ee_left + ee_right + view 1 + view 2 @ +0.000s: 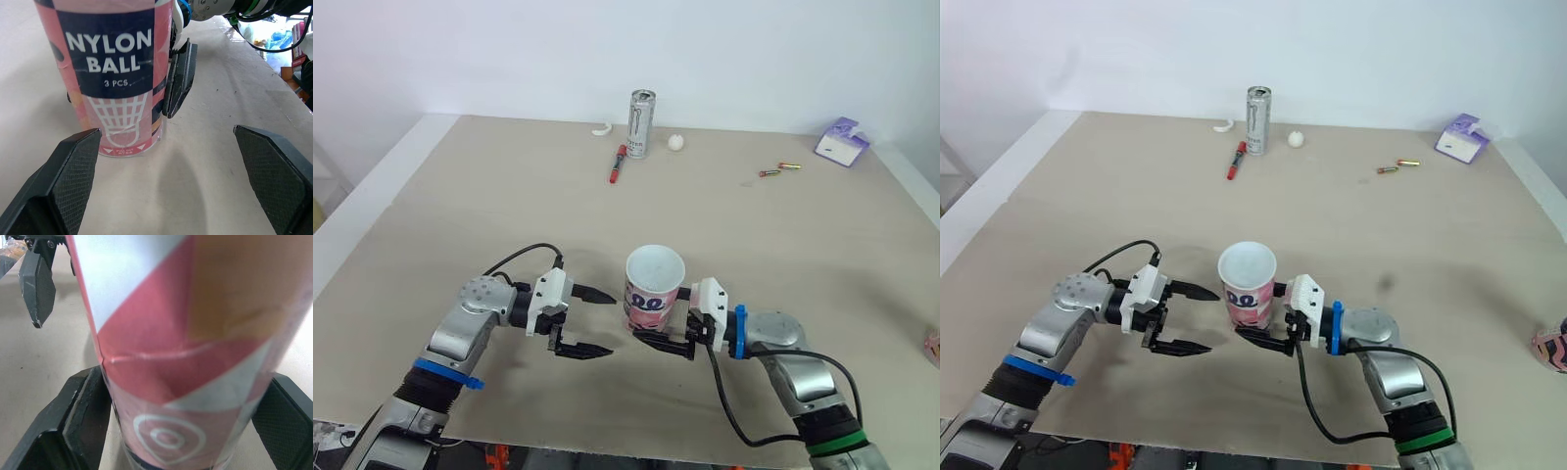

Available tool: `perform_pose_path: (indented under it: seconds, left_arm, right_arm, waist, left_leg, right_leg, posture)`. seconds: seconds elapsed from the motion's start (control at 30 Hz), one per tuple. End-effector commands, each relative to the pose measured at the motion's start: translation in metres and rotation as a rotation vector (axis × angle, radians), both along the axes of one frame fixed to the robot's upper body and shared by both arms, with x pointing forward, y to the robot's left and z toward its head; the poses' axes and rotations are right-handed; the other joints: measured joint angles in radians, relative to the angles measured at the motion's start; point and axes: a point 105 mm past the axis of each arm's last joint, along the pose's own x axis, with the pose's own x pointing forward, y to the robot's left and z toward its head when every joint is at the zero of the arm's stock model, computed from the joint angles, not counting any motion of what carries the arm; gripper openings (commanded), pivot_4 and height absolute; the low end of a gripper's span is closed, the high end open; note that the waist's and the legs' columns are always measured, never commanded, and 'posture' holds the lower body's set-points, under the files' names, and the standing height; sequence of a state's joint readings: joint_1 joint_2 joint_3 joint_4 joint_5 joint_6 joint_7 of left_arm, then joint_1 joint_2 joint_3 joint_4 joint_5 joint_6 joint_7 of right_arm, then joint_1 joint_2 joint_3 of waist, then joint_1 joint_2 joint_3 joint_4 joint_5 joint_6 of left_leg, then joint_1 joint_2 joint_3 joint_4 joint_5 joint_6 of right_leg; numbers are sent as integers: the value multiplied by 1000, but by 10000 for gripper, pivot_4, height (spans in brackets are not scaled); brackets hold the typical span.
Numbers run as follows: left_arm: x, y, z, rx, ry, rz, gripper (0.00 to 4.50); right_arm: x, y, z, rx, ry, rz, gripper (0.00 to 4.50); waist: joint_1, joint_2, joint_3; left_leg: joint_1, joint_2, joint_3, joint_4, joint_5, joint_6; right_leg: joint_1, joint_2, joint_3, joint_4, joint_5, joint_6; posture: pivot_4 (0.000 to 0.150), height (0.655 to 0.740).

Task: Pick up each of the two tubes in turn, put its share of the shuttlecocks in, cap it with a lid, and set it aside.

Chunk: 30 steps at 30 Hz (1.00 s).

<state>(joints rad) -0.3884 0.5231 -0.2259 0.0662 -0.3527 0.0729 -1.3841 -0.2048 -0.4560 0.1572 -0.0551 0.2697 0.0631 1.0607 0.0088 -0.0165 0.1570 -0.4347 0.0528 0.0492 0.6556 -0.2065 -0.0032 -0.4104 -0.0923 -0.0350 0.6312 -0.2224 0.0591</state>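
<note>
We see a beige table (460,215) with a tall can (641,123) standing near its far edge. Just beside the can lie a red marker (618,164), a white ball (676,142) and a white curved scrap (601,129). Well to the can's right lie two small sticks (778,169) and a purple box (842,142). Well nearer us than the can, an open tube (653,290) stands upright.

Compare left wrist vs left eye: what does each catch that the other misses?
Left wrist: the tube label, NYLON BALL 3 PCS, and its base standing on the table. Left eye: the tube's open top, plus a can, pen and tissue pack near the far edge. Both: tube upright, right tool clamped on it, left tool open beside it, not touching.
</note>
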Motion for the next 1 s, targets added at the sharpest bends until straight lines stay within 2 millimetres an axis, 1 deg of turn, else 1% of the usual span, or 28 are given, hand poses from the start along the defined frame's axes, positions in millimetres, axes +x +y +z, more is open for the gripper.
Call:
perform_pose_path:
  seconds: [0.03,0.23,0.37,0.4,0.47,0.53,0.57,0.8,0.83,0.9,1.0]
  left_arm:
    - [-2,-1,5,-6,-35,-17,45000]
    - [1,2,5,-19,-11,14,45000]
    - [-1,3,2,-6,-15,12,45000]
    - [-1,3,2,-5,-16,13,45000]
    - [-1,3,2,-3,-20,15,45000]
    - [-1,3,3,-1,-24,17,45000]
    - [0,3,2,0,-25,18,45000]
    - [3,4,3,2,-33,28,45000]
    - [4,4,3,0,-35,29,45000]
    - [5,2,5,-6,-40,29,45000]
    - [6,1,7,-11,-43,29,45000]
  right_arm:
    - [3,8,8,17,-39,20,43693]
    - [5,12,8,20,-43,32,43693]
    - [6,15,7,25,-34,42,43693]
    - [6,15,7,26,-29,46,41288]
    - [6,16,6,24,-26,48,35003]
    - [7,15,5,21,-26,46,31168]
    - [8,15,5,19,-29,41,30201]
    - [6,10,9,23,-43,21,30201]
    - [6,6,11,29,-48,2,30201]
    - [5,-8,21,65,-54,-77,30201]
    - [2,-35,34,124,-60,-237,30201]
  waist:
    - [0,0,0]
    - [0,0,0]
    - [0,0,0]
    - [0,0,0]
    - [0,0,0]
    - [0,0,0]
    - [0,0,0]
    - [0,0,0]
    - [0,0,0]
    - [0,0,0]
    - [4,0,0]
  left_leg:
    - [0,0,0,0,0,0]
    - [1,0,1,0,0,0]
    - [2,0,1,0,0,0]
    - [2,0,1,0,0,0]
    - [2,0,1,0,0,0]
    - [2,0,1,0,0,0]
    - [2,0,1,0,0,0]
    - [4,0,1,0,0,-1]
    - [4,0,1,0,0,-1]
    - [4,0,1,0,0,-1]
    - [3,0,1,0,0,-1]
  right_leg:
    - [0,0,0,0,0,0]
    - [1,0,1,1,0,0]
    - [1,0,1,1,0,0]
    - [1,0,1,1,0,0]
    - [1,0,1,1,0,0]
    - [1,0,1,1,0,0]
    - [1,0,1,1,0,0]
    - [2,0,2,2,0,-1]
    - [2,0,2,2,0,0]
    - [2,0,2,2,0,0]
    - [2,0,2,2,0,0]
  posture:
    - [1500,7400]
    - [1500,7400]
    - [1500,7400]
    - [1500,7400]
    - [1500,7400]
    - [1500,7400]
    - [1500,7400]
    - [1500,7400]
    - [1500,7400]
    - [1500,7400]
    - [1500,7400]
